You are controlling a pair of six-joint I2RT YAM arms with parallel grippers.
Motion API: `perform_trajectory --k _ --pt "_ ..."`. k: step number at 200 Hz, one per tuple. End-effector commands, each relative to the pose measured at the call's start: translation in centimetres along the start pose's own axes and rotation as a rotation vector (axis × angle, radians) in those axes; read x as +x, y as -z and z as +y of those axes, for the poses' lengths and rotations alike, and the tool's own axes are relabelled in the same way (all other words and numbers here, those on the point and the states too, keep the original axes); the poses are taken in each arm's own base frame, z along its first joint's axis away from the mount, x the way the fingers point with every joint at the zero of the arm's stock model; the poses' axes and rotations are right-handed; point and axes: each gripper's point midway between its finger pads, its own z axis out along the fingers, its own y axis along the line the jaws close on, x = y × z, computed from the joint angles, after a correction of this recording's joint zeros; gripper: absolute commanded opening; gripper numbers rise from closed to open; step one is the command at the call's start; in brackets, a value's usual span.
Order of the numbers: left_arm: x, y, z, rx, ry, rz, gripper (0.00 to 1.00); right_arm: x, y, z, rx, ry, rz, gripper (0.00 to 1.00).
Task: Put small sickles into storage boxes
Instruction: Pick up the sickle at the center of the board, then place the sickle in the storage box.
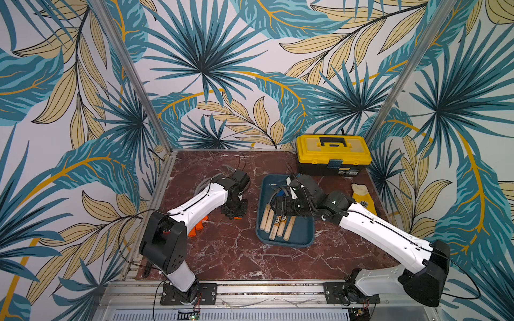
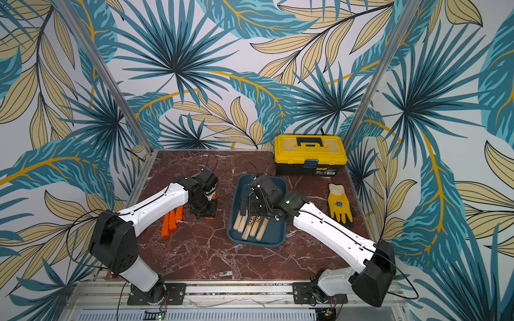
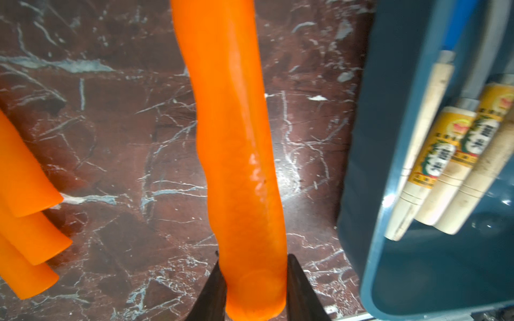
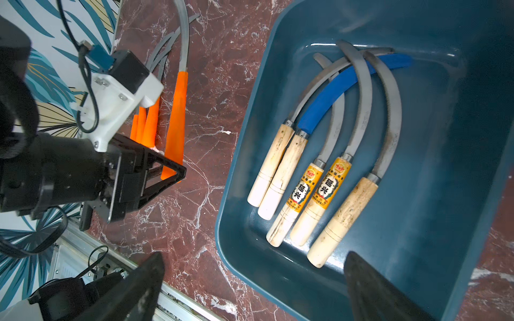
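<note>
At the left of the red marble-patterned table [image 1: 222, 250], three orange-handled sickles [image 2: 172, 219] are laid side by side, partly hidden under the left arm in both top views. In the right wrist view their grey blades are seen pointing toward the back wall. Just to their right, a fourth orange sickle [image 3: 236, 139] is gripped near the butt of its handle by the left end effector [image 3: 254, 280], whose jaws are drawn narrow against both sides of the handle. This sickle is lifted off the table.

Right of it, with a strip of bare table between, the teal storage box [image 1: 301, 234] is set near the middle of the table, its long side running front to back. Five wood-handled sickles [image 4: 319, 200] are laid in it, with handles close together toward the front and curved blades overlapping toward the back. One blue blade [image 4: 347, 83] is seen among the grey ones, and two handles are wrapped in yellow labels.

The right end effector [image 4: 254, 258] is held above the box, over the sickles, with its jaws spread wide and nothing between them.

At the back right corner a closed yellow-and-black toolbox [image 1: 333, 155] is placed, near the box's far end but apart from it. A yellow glove [image 2: 340, 205] is laid at the far right, in front of the toolbox.
</note>
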Motion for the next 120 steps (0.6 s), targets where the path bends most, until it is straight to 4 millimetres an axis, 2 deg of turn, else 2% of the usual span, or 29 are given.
perform_trajectory --k 1,61,120 --pt "0.0 2.1 -1.6 0.034 -0.006 -0.036 0.19 1.1 0.4 -1.5 0.052 0.012 0.01 1.0" --pt "0.7 3.2 -5.3 0.071 -0.047 -0.054 0.19 1.1 2.0 -2.9 0.087 0.016 -0.028 1.0" --pt "2.2 2.8 -9.3 0.091 -0.105 -0.034 0.19 1.7 3.8 -4.6 0.127 0.005 -0.056 1.0"
